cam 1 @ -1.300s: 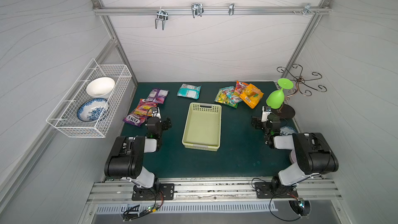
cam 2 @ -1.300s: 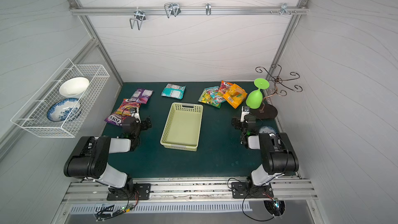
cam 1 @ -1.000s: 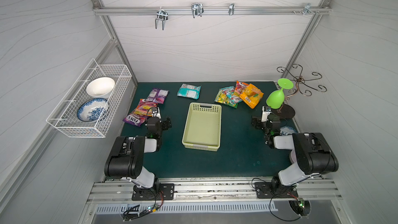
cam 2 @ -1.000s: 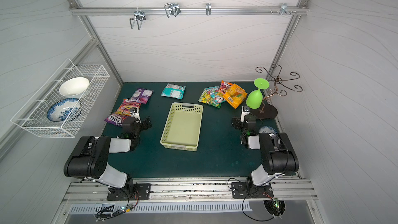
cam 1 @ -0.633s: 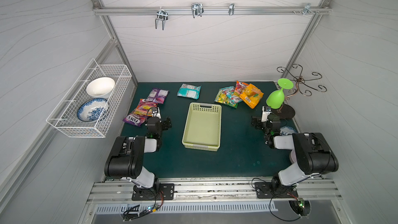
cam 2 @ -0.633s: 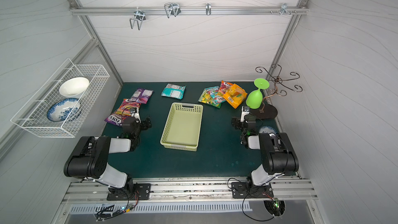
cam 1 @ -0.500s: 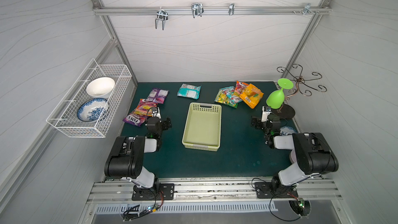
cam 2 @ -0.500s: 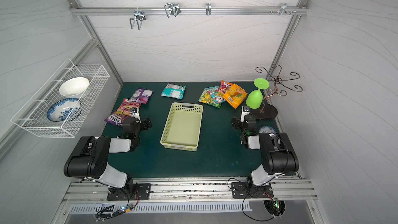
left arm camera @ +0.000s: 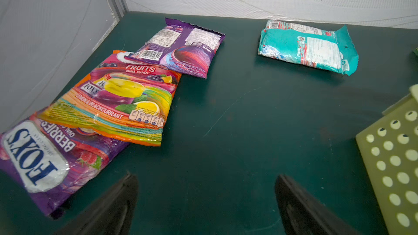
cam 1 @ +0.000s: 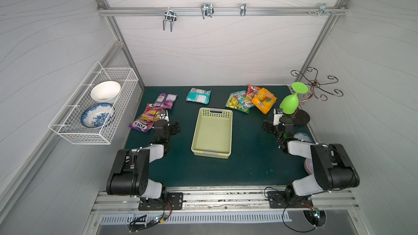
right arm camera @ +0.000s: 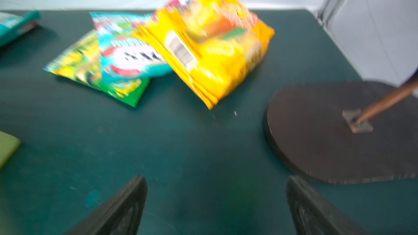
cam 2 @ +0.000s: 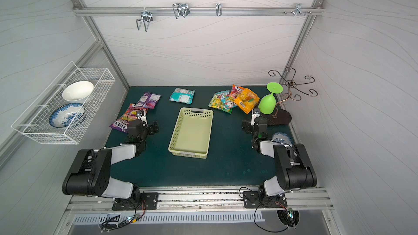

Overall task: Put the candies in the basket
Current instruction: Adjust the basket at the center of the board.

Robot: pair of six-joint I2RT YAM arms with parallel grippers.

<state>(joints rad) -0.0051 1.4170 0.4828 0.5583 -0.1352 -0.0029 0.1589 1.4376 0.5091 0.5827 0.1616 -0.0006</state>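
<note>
The basket (cam 1: 212, 134) sits empty mid-mat, its long axis running near to far and its handle slot at the far end. In both top views bare mat (cam 1: 248, 166) lies open on either side of it and along the whole near strip. The left gripper (left arm camera: 204, 177) hangs low to the left of the basket, pointing far, jaws spread wide and holding nothing. The right gripper (right arm camera: 214, 179) sits to the right, also agape and empty. Three bags overlap in a chain by the mat's left edge, running near-left to far-right: the berries bag (left arm camera: 45, 161) nearest, the fruits bag (left arm camera: 122, 100) on it, and the purple bag (left arm camera: 181, 50) farthest and topmost. A teal bag (cam 1: 199, 95) lies alone beyond the basket's far end, long axis left to right. At far right a green bag (right arm camera: 90, 68), a second teal bag (right arm camera: 126, 59) and an orange bag (right arm camera: 214, 59) overlap. The orange one is tilted with a corner pointing near, close to the stand base (right arm camera: 328, 132) at the mat's right edge.
</note>
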